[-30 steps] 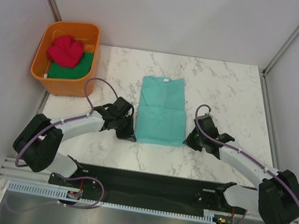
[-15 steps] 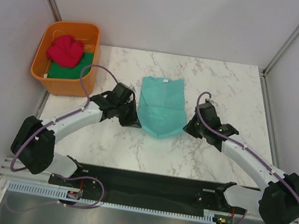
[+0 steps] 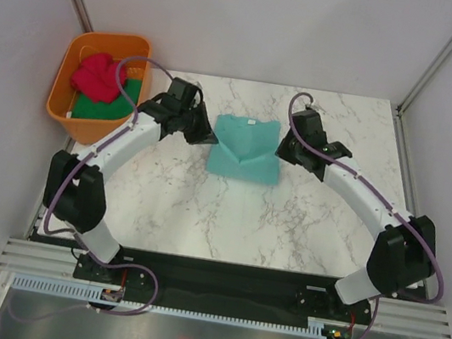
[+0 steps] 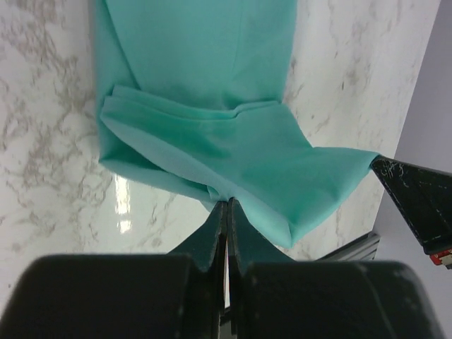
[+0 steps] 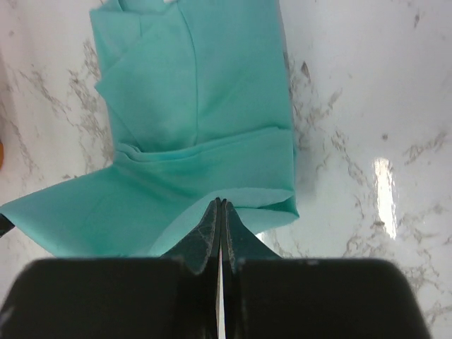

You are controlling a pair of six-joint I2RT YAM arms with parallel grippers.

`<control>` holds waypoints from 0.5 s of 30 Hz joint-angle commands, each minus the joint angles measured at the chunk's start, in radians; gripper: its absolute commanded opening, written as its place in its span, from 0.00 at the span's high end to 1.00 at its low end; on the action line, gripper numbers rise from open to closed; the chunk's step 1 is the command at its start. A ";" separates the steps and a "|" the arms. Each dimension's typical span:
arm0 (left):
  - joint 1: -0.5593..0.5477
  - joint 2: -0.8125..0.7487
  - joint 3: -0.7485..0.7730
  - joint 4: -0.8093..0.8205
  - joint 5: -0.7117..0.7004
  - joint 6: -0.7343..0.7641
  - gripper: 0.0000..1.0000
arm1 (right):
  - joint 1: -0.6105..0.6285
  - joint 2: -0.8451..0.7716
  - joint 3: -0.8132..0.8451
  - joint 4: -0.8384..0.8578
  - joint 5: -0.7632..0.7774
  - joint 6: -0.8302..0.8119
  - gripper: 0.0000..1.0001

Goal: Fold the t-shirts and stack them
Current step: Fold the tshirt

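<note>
My arms reach fwd; left hand (image 3: 206, 138) & right hand (image 3: 284, 153) each pinch edge of teal shirt (image 3: 246, 154) above tabletop (image 3: 202, 209). Collar tag (image 3: 251, 122) too small to read.

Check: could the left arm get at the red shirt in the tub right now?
Probably not yet. The tub sits close beside that arm, open-topped, red shirt on top, but the left gripper is shut on the teal shirt and must release it first.
</note>
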 commanded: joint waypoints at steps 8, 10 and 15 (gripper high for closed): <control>0.058 0.298 0.419 0.004 0.035 0.079 0.98 | -0.120 0.272 0.343 0.032 -0.072 -0.099 1.00; 0.073 0.375 0.496 0.004 0.047 0.075 0.98 | -0.149 0.346 0.399 0.052 -0.125 -0.105 1.00; 0.082 0.530 0.702 0.004 0.011 0.104 0.98 | -0.183 0.490 0.521 0.106 -0.198 -0.120 1.00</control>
